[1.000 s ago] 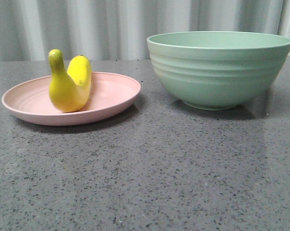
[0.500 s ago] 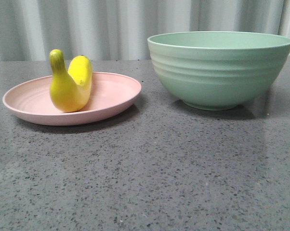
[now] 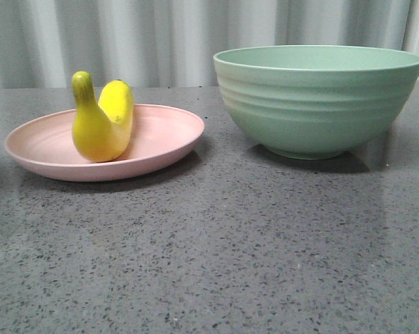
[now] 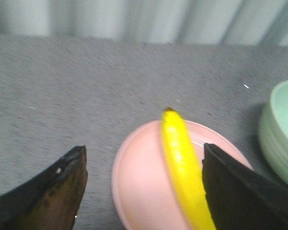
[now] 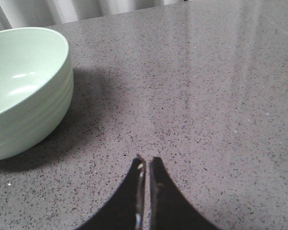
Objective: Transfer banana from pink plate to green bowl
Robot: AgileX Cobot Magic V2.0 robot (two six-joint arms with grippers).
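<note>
Banana sits on the plate, toward the table's left side, resting on its curved back with both ends tipped up (greenish stem end nearer the camera in the front view). It is not in the bowl. Bowl stands upright on the table to the right of the plate, near it but apart, a strip of grey speckled table between them. Pale curtain runs behind the table's far edge.

Left gripper is still short of the plate, off its near-left side, with its jaws spread wide, dark fingers on either side of the plate in the wrist view; the far-side finger overlaps the banana there, but is not touching it. Nothing is held between them. Plate and part of the bowl both show there.

Right gripper is over bare table, fingertips pressed together with only a hairline gap, holding nothing. Bowl sits off to one side of it, well apart.
</note>
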